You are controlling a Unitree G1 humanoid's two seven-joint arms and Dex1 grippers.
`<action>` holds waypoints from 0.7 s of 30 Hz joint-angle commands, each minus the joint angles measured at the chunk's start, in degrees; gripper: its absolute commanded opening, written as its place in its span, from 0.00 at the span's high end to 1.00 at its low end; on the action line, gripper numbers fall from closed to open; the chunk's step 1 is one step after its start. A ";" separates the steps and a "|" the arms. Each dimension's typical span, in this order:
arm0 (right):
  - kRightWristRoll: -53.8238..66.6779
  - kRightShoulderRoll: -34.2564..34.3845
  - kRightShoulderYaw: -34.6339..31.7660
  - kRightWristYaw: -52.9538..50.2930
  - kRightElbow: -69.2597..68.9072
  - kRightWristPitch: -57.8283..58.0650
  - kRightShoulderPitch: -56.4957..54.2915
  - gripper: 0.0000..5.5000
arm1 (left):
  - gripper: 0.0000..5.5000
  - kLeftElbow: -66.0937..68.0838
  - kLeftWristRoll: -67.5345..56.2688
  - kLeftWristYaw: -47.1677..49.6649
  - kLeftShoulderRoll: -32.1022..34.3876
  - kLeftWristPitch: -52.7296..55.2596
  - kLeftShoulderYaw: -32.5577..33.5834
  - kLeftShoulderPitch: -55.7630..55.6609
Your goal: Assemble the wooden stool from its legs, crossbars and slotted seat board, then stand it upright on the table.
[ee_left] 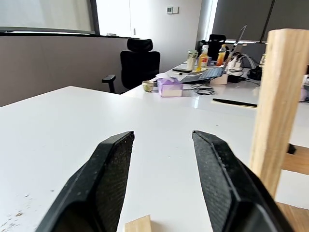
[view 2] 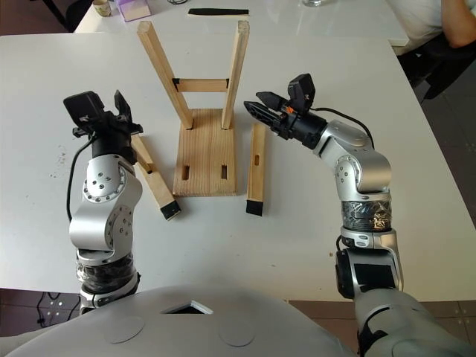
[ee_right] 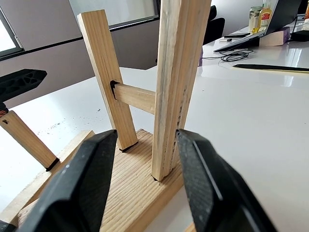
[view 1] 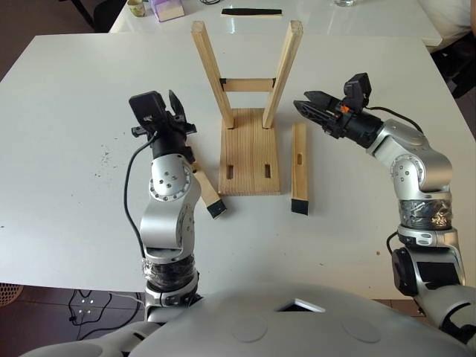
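L jaws apart, off seat board (view 1: 249,178) left edge; R jaws apart, just short of upright leg (view 1: 284,71).

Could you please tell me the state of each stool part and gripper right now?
Seat board: flat, near slots empty.
Two legs: standing in far slots.
Crossbar: joined between them.
Right loose leg: lying flat.
Left loose leg: lying flat.
Left gripper: open.
Right gripper: open.

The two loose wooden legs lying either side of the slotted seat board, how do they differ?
The right loose wooden leg lies parallel to the seat board; the left loose leg lies slanted to it. The right one shows a slot on top; none is plain on the left. Both are pale wood with a black near end.
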 commanded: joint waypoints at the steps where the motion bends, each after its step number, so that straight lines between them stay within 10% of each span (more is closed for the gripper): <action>1: 0.04 0.45 0.18 -0.30 -0.49 -0.22 -0.37 0.60 | 0.59 2.66 0.42 -0.44 -1.84 -1.57 0.57 1.44; 5: 0.30 0.43 -0.40 -0.60 -1.26 0.07 0.63 0.60 | 0.59 -8.08 7.48 3.77 0.40 -6.55 3.24 -3.39; 13: 0.75 -1.42 -2.42 -1.40 -4.79 0.81 5.35 0.60 | 0.59 -24.82 6.71 -0.47 -3.83 17.46 18.30 8.52; 21: 0.35 -1.90 -1.28 -0.95 -5.28 1.32 5.46 0.60 | 0.54 -23.27 -3.24 -5.44 -9.71 28.82 0.33 26.03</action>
